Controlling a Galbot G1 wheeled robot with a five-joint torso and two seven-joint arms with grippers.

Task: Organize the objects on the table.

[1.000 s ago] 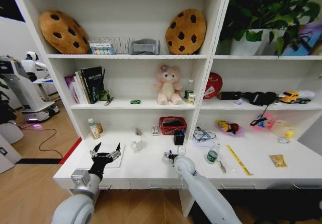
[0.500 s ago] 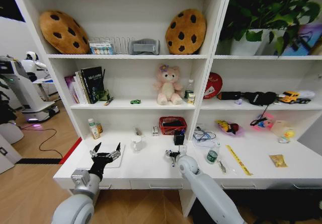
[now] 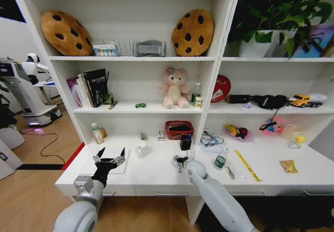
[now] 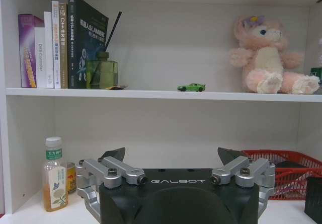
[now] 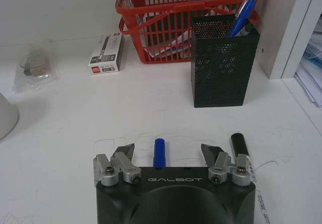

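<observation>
Blue pen and black marker, the pen's lower end hidden behind the right claw.

Bare desk lies ahead of the right gripper. Farther, a mesh pen holder and red basket block passage.

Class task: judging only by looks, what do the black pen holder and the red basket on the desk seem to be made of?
Pen holder: probably metal mesh, matte black; its walls are evenly perforated and keep crisp edges.
Red basket: likely moulded plastic, slightly glossy; a uniform red lattice with a thick smooth rim.
</observation>
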